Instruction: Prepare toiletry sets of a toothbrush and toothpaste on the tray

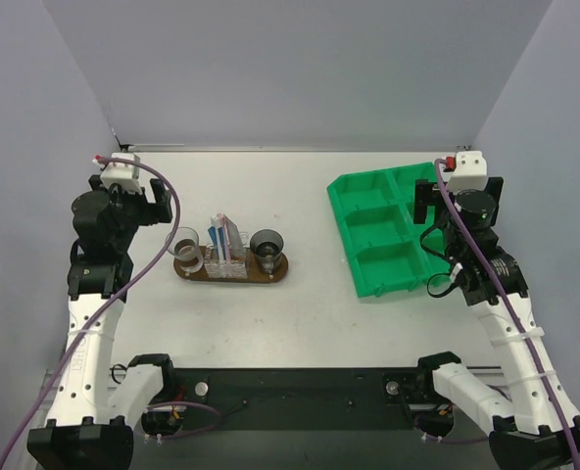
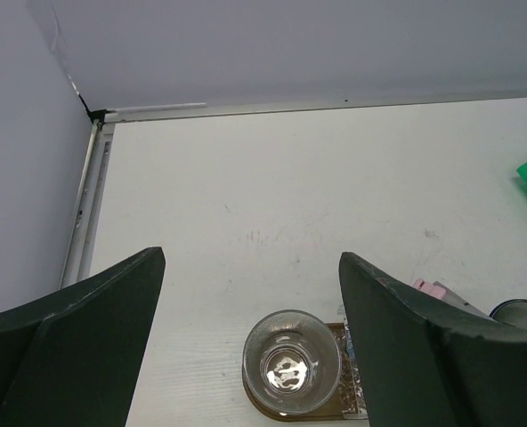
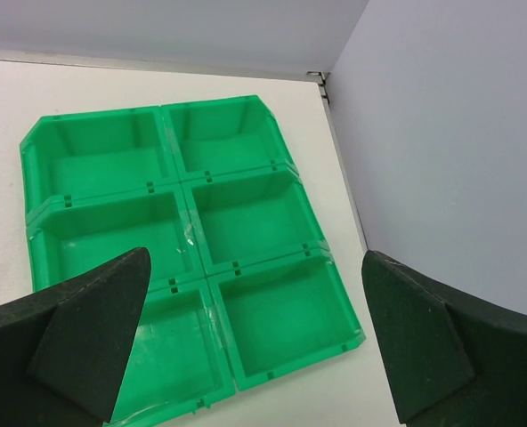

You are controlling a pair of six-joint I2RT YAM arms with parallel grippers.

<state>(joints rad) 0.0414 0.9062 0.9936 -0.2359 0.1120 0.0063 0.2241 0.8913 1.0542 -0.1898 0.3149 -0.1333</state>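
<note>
Top view. Shows the tray (image 1: 280, 275) left of centre on the table (image 1: 300, 323), with a clear cup (image 1: 188, 253) at its left end and a second cup (image 1: 266, 245) at its right end. Between them, standing on end and packed close: the blue-and-white toothpaste (image 1: 233, 235) and, just beside it, the thin pale toothbrush (image 1: 219, 223). Too small to read any print on the tube, or to count the pieces. Well off to the right, a green sectioned bin (image 1: 383, 230). Near the tray's left end, the left gripper (image 1: 159, 204); at the bin's right edge, the right gripper (image 1: 427, 203). Hard to judge either gap from here.

Left wrist. Fingers (image 2: 85, 338) spread wide, gripping and touching nothing, over bare table. Low in the frame, the left cup seen from above on the tray's end. Most of the set hidden behind the right finger; only a pink tip showing past it.

Right wrist. Likewise spread wide and empty, above the bin's near compartments. Nearest left compartment partly hidden behind the left finger.
</note>
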